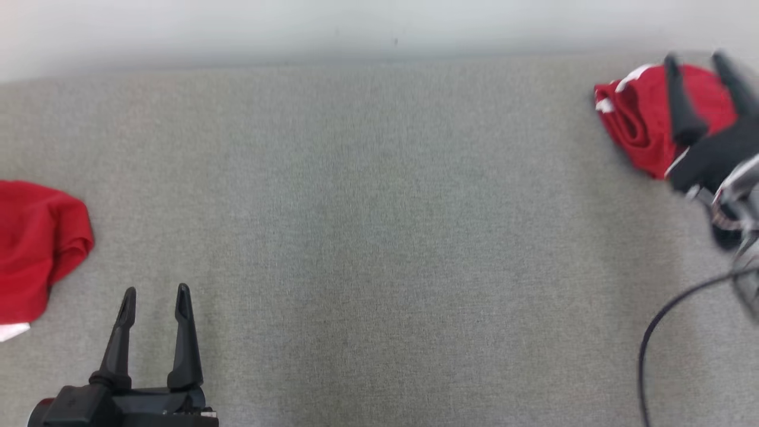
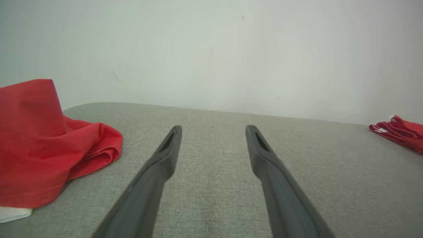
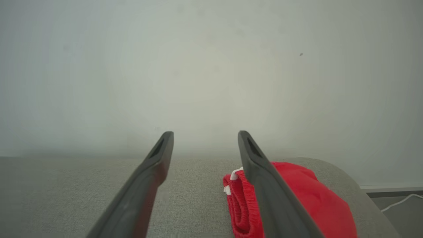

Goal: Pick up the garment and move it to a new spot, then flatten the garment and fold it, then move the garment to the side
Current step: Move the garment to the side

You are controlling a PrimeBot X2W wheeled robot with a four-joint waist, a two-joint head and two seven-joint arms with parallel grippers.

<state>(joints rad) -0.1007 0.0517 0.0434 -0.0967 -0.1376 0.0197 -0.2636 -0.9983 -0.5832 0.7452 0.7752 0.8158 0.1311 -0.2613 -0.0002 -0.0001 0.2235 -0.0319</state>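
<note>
A folded red garment [image 1: 637,121] with white trim lies at the far right of the grey cloth-covered table [image 1: 379,237]. My right gripper [image 1: 695,58] hovers over it, blurred, open, with nothing between its fingers. In the right wrist view the garment [image 3: 314,195] sits below and to the right of the open right gripper [image 3: 205,133], partly behind the right finger. My left gripper [image 1: 156,289] stands open and empty near the front left, above bare table. The left wrist view has the open left gripper [image 2: 214,127] over the table, with the folded garment [image 2: 401,130] far off to the right.
A second, crumpled red cloth [image 1: 35,249] lies at the table's left edge, close to my left gripper, with a white scrap [image 1: 12,332] under it. A dark cable [image 1: 658,332] hangs by the right arm. A pale wall [image 1: 379,24] backs the table.
</note>
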